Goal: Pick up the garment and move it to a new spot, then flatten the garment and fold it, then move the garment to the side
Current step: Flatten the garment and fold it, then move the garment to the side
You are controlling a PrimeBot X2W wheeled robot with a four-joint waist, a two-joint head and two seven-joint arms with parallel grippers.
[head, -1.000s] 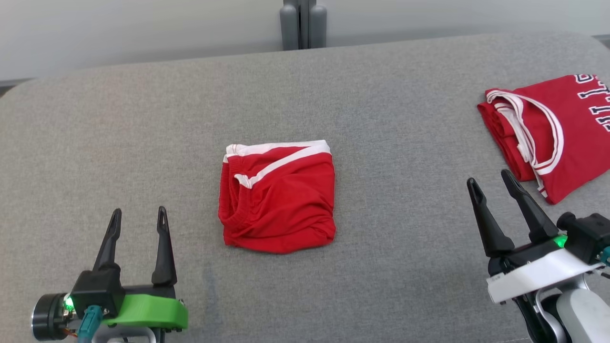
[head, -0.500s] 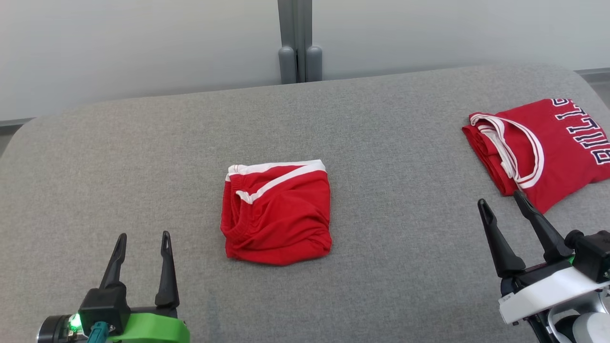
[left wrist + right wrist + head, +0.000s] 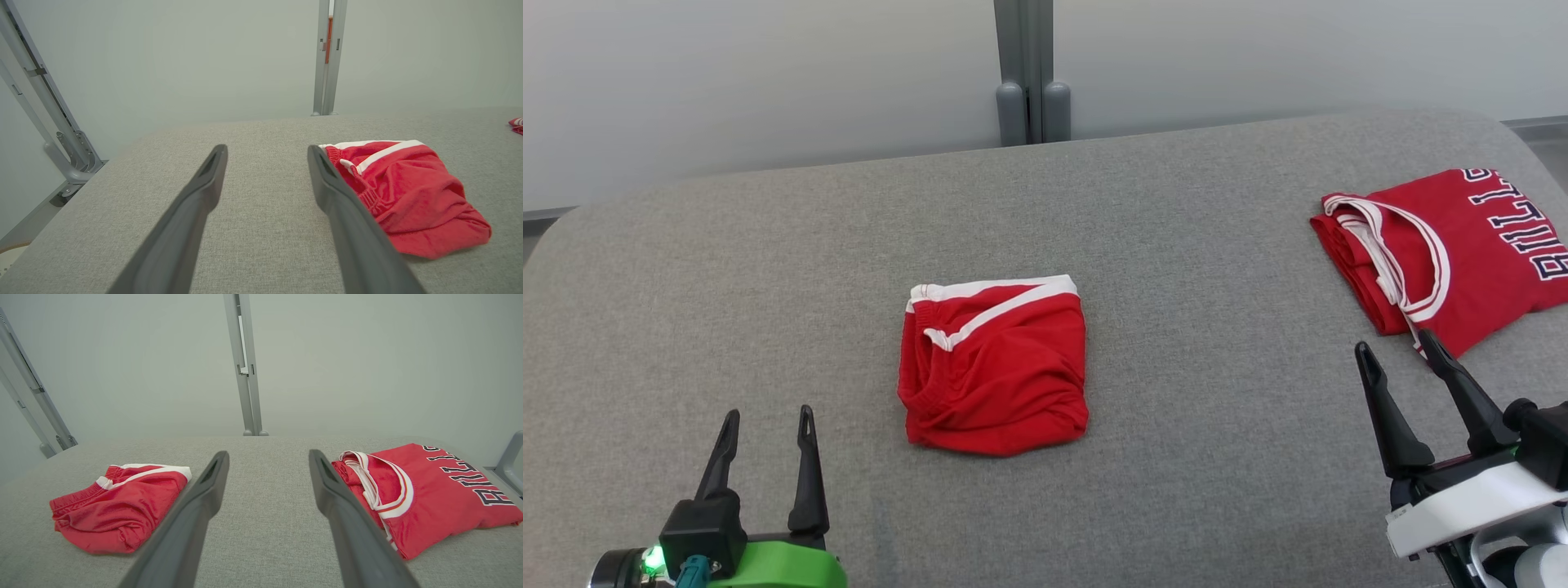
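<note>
The head camera has tipped up since a second ago; nothing on the worktop [image 3: 1176, 245] shifted. The left fingers [image 3: 806, 465] and right fingers [image 3: 1384, 408] stand wide and empty. The folded red shorts [image 3: 996, 367] look soft, light and floppy, so pinch the stacked near edge. They lie ahead between both pairs, nearer the left.

Item, mine: left end effector [image 3: 768, 413] on a green wrist mount, low at my left, its two dark fingers spread wide, pointing forward and empty; right end effector [image 3: 1395, 343] on a white wrist mount, low at my right, fingers equally spread, leaning slightly inward, empty.
</note>
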